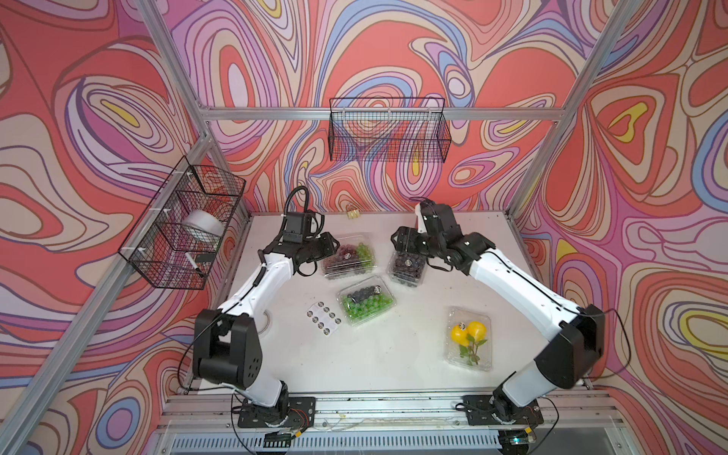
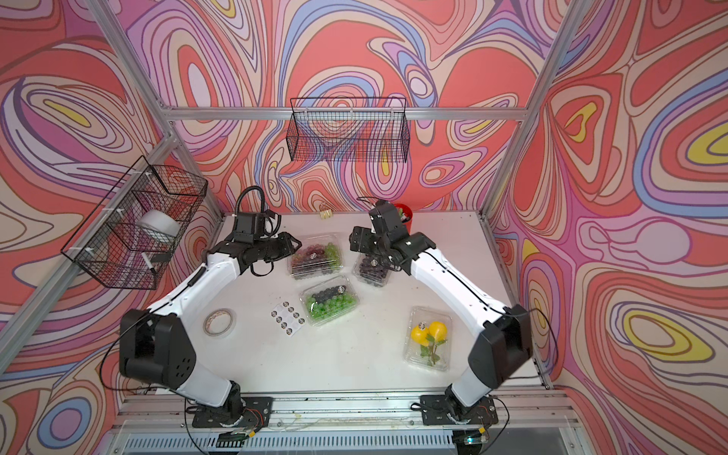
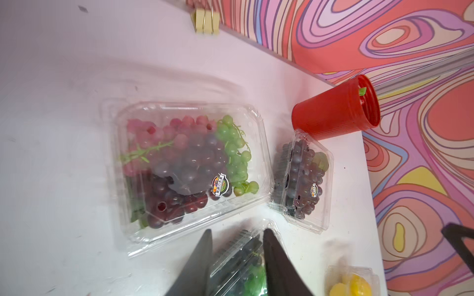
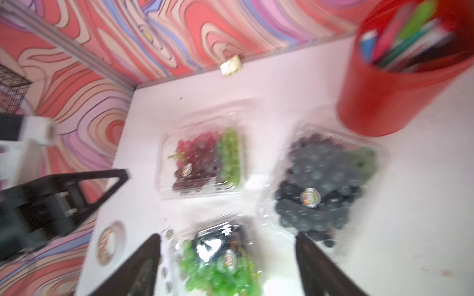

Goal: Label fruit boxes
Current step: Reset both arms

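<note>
Swirl-patterned walls enclose a white table [image 1: 394, 374]. The left gripper [image 3: 238, 230] hovers near the mixed-grape box [image 1: 348, 256], jaws narrowly parted and holding nothing. The right gripper [image 4: 228, 235] is spread wide and empty by the purple-grape box [image 1: 407, 268]. The green-grape box [image 1: 366, 301] lies mid-table, and the yellow-fruit box [image 1: 468, 338] sits nearer the right arm. Each lid carries a round sticker [image 3: 219, 185], its print too small to read.

Ref centre grape box [image 1: 366, 301]: sticker sheet [image 1: 324, 318] just left, large grape box [image 1: 348, 256] behind-left, small grape box [image 1: 407, 270] behind-right, pen cup [image 2: 405, 214] farther behind-right, two-fruit box [image 1: 469, 338] well front-right.
</note>
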`<state>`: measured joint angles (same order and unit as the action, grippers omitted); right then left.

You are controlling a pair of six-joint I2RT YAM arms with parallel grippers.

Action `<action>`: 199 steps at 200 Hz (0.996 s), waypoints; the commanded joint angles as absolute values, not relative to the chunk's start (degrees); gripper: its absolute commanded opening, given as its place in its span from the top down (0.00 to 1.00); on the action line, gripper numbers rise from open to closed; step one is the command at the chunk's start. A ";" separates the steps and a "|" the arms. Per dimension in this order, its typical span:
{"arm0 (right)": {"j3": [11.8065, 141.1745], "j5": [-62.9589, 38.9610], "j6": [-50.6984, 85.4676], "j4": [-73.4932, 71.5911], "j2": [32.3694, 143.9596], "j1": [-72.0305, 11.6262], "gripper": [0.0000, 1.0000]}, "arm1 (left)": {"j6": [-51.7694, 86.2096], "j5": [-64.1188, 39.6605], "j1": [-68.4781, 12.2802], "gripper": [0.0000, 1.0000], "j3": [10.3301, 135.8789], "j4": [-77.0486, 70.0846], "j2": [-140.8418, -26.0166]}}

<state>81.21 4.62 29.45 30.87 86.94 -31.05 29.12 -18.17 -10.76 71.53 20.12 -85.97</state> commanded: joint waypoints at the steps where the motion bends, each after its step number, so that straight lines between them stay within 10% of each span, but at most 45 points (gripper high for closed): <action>1: 72.11 19.73 20.49 24.63 81.25 -29.55 0.02 | 24.74 -8.44 -9.36 0.47 66.01 23.36 -80.28; 77: 39.15 18.34 -0.03 -9.46 69.89 -15.63 0.02 | 18.19 14.37 -6.78 0.00 38.46 4.61 -68.15; 154: 21.49 11.83 2.94 -46.83 81.54 -7.84 0.01 | 5.54 18.16 -5.89 0.00 23.05 -21.49 -70.10; 199: 17.78 12.85 -1.95 -63.79 89.03 -6.39 0.02 | -2.15 11.56 -5.80 0.00 11.63 -64.80 -82.82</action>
